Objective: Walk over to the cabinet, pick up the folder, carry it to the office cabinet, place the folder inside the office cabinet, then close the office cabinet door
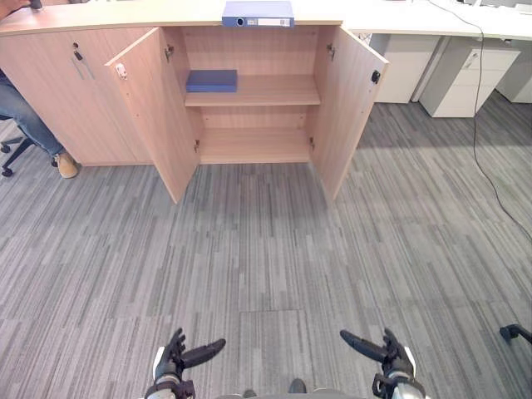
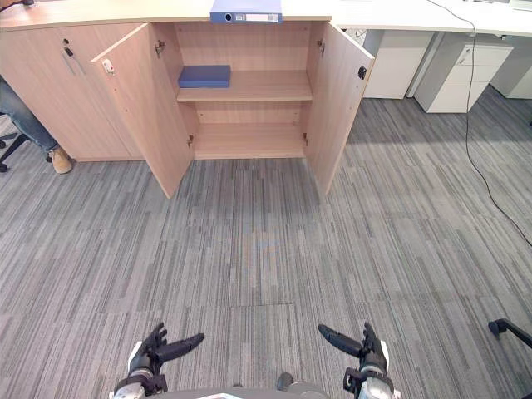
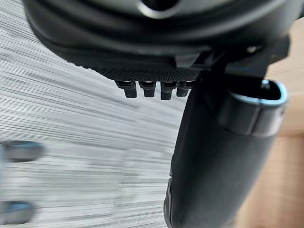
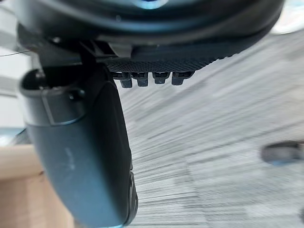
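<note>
A blue ring-binder folder (image 1: pixel 258 13) lies flat on the wooden counter top, straight above the open office cabinet (image 1: pixel 253 145). Both cabinet doors stand wide open, the left door (image 1: pixel 158 116) and the right door (image 1: pixel 349 108). Inside, a flat blue folder (image 1: pixel 211 80) rests on the left part of the upper shelf, and the lower shelf is bare. My left hand (image 1: pixel 179 359) and right hand (image 1: pixel 386 353) hang low over the grey carpet, far from the cabinet. Each is open and holds nothing, with the thumb pointing inward.
A seated person's leg and shoe (image 1: pixel 33 125) show at the far left beside a chair base (image 1: pixel 10 154). White drawer units (image 1: pixel 465 79) stand under the desk at the right, with a black cable (image 1: pixel 478 125) trailing down. A dark chair foot (image 1: pixel 515 332) sits at lower right.
</note>
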You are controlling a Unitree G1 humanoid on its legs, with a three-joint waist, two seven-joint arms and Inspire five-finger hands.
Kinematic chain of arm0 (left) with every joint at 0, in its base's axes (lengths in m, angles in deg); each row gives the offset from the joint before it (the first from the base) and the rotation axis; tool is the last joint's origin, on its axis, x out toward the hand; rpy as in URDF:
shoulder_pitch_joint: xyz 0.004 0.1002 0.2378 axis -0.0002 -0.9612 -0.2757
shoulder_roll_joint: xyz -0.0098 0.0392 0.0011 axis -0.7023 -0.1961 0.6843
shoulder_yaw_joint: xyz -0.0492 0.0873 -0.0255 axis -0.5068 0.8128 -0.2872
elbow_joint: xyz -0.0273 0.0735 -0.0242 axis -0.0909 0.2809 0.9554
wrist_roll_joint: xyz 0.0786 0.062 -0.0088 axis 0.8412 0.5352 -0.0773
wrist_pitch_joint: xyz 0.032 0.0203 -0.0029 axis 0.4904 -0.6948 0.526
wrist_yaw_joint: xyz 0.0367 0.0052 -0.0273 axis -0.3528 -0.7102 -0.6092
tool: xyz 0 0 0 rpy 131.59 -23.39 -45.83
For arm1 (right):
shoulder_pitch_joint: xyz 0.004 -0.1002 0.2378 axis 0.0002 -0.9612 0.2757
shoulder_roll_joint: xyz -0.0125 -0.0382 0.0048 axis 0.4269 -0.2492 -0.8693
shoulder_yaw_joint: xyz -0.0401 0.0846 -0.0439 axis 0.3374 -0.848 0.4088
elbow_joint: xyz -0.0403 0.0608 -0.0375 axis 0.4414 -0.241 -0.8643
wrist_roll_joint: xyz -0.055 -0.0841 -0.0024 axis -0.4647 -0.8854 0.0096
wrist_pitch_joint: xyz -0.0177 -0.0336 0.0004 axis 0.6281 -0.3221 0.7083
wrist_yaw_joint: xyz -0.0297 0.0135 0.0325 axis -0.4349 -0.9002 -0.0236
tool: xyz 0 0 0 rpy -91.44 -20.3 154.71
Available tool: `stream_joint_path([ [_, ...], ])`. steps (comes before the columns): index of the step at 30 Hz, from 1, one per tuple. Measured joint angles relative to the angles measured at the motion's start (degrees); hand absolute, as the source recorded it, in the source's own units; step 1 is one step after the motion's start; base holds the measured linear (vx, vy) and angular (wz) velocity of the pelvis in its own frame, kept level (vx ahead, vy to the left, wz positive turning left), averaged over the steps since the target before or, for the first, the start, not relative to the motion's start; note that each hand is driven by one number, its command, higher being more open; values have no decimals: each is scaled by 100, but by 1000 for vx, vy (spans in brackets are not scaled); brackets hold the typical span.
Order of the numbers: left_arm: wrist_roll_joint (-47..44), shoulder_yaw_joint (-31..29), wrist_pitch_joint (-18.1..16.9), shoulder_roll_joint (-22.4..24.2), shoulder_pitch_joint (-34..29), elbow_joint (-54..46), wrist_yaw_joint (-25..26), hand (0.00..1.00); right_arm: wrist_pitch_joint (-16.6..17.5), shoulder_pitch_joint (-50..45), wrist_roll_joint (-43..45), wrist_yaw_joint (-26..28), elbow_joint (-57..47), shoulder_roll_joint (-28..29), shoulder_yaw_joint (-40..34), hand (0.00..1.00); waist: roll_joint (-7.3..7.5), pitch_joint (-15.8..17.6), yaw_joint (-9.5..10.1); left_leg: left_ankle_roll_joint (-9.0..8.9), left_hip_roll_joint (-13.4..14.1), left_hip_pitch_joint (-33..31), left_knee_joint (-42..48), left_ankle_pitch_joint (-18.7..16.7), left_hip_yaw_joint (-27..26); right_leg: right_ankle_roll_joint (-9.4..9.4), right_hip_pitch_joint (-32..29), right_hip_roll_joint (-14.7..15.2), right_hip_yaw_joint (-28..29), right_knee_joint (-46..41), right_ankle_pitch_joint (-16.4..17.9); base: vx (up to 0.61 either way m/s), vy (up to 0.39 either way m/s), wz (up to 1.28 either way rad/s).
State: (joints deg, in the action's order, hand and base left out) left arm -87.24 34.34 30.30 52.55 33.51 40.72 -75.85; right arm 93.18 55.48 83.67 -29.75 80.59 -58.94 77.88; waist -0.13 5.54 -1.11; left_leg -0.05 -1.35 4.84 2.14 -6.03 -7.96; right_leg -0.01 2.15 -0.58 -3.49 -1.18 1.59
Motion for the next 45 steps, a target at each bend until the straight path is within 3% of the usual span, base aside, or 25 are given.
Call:
stream_joint_path([
  [12, 9, -26, -36, -60, -55, -153, -13, 100, -24, 91, -654, 152, 0, -229, 82, 100, -1, 208, -14, -79, 0, -154, 80, -129, -62, 22, -55, 5, 19, 157, -13, 25, 4, -1],
  [17, 8, -14, -32, 6, -8, -183, -2, 100, -45, 382, -652, 120, 35, -313, 264, 100, -75, 387, 22, 69, 134, -757, 922, -643, -255, 104, -428, -47, 177, -81, 56, 6, 31, -18],
  [19, 11, 96, -12, 12, -9, -228, 2, 100, -110, 461, -650, 117, 58, -300, 272, 100, -125, 491, 27, 174, 90, -907, 1362, -1036, -300, 352, -1127, 77, 160, -1673, 827, 65, 93, -13],
  [22, 72, 272, 5, -160, 45, -283, 21, 100, -128, 449, -621, 102, 64, -259, 395, 100, -102, 707, 3, 398, -25, -584, 1369, -1166, -165, 376, -2015, 359, -215, -3773, 1273, 167, 93, 16],
  [24, 74, 360, 30, -287, 109, -297, 34, 100, -138, 462, -610, 98, 68, -258, 499, 100, -122, 856, 3, 412, -14, -310, 1168, -1198, -45, 317, -2261, 408, -515, -3752, 1413, 309, 32, 26],
  [26, 69, 388, 28, -319, 214, -342, 130, 100, -138, 492, -598, 93, 68, -259, 575, 100, -186, 938, -66, 393, 116, -65, 846, -1193, 137, 276, -2594, 346, -776, -2953, 1324, 427, -40, 44],
  [27, 68, 388, 25, -321, 233, -357, 137, 100, -139, 514, -598, 92, 69, -259, 586, 100, -204, 960, -100, 371, 161, 8, 752, -1197, 187, 274, -2685, 322, -835, -2693, 1224, 375, -64, 46],
  [29, 69, 429, 25, -301, 350, -356, 193, 100, -138, 630, -597, 74, 62, -286, 594, 100, -334, 1136, -250, 131, 482, 486, 358, -1288, 346, 209, -2975, 201, -1055, -1614, 420, 506, -117, 48],
  [30, 69, 432, 23, -306, 368, -355, 208, 100, -137, 622, -598, 66, 53, -287, 614, 100, -320, 1130, -282, 6, 523, 563, 328, -1329, 365, 196, -3004, 200, -1054, -1329, 146, 738, -201, 51],
  [31, 75, 462, 24, -314, 374, -338, 222, 100, -132, 525, -598, 35, 10, -292, 639, 100, -259, 1122, -306, -196, 587, 749, 372, -1436, 425, 76, -3034, 241, -987, -1192, -669, 652, -190, 44],
  [32, 77, 478, 23, -247, 423, -320, 216, 100, -137, 539, -597, 15, 21, -325, 613, 100, -322, 1140, -310, -354, 734, 790, 607, -1524, 442, -213, -3083, 215, -1093, -1588, -809, 794, -275, 41],
  [33, 88, 494, 21, -206, 483, -355, 183, 100, -136, 622, -597, 11, 1, -291, 569, 100, -366, 1165, -326, -696, 885, 552, 1258, -1349, 396, -314, -3115, 189, -1173, -2067, -379, 524, -191, 22],
  [34, 125, 499, 25, -180, 499, -356, 168, 100, -130, 630, -598, 24, 1, -287, 567, 100, -355, 1168, -329, -887, 919, 407, 1681, -1175, 362, -324, -3049, 193, -1187, -2182, -189, 662, -264, 25],
  [36, 142, 470, 15, -8, 415, -375, 102, 100, -133, 580, -597, 28, 12, -298, 608, 100, -366, 1272, -349, -921, 1252, -343, 4241, 28, 278, -377, -2069, 83, -1237, -2011, 305, 704, -270, 21],
  [37, 143, 466, -1, 19, 368, -412, 75, 100, -133, 574, -591, 17, -1, -272, 690, 100, -335, 1315, -270, -722, 1465, -868, 5540, -209, 206, -433, -1420, -62, -1184, -1697, 430, 676, -233, 2],
  [38, 142, 465, -1, 21, 372, -421, 71, 100, -129, 575, -587, 19, -29, -249, 708, 100, -292, 1327, -219, -650, 1533, -1164, 5952, -382, 127, -446, -1126, -103, -1146, -1526, 491, 719, -218, -25],
  [39, 141, 466, -3, 32, 385, -507, 66, 100, -111, 580, -550, 8, -218, -173, 698, 100, -171, 1359, -43, -538, 1623, -1851, 6157, -661, -233, -438, -574, -132, -989, -1122, 615, 572, -155, -28],
  [41, 141, 471, -2, 29, 376, -585, 44, 100, -38, 645, -525, 14, -295, -167, 700, 100, -96, 1362, 39, -338, 1552, -2462, 5484, -830, -511, -416, -123, -134, -844, -734, 655, 509, -94, -38],
  [42, 142, 468, -1, 14, 366, -605, 16, 100, -24, 730, -521, 14, -285, -191, 696, 100, -57, 1371, 141, -294, 1372, -2799, 4433, -850, -571, -352, 180, -103, -678, -479, 698, 728, -15, -72],
  [43, 142, 459, 4, 9, 355, -596, -6, 100, -16, 830, -521, 18, -212, -215, 674, 100, -14, 1371, 242, -377, 1136, -2945, 3067, -671, -465, -249, 447, -31, -471, -301, 781, 743, 26, -78],
  [45, 141, 450, 34, 37, 283, -560, -1, 100, -18, 952, -523, -14, -14, -205, 545, 100, -26, 1345, 332, -427, 906, -2920, 1327, -31, -217, -59, 817, 42, -205, -80, 901, 662, 139, -94],
])
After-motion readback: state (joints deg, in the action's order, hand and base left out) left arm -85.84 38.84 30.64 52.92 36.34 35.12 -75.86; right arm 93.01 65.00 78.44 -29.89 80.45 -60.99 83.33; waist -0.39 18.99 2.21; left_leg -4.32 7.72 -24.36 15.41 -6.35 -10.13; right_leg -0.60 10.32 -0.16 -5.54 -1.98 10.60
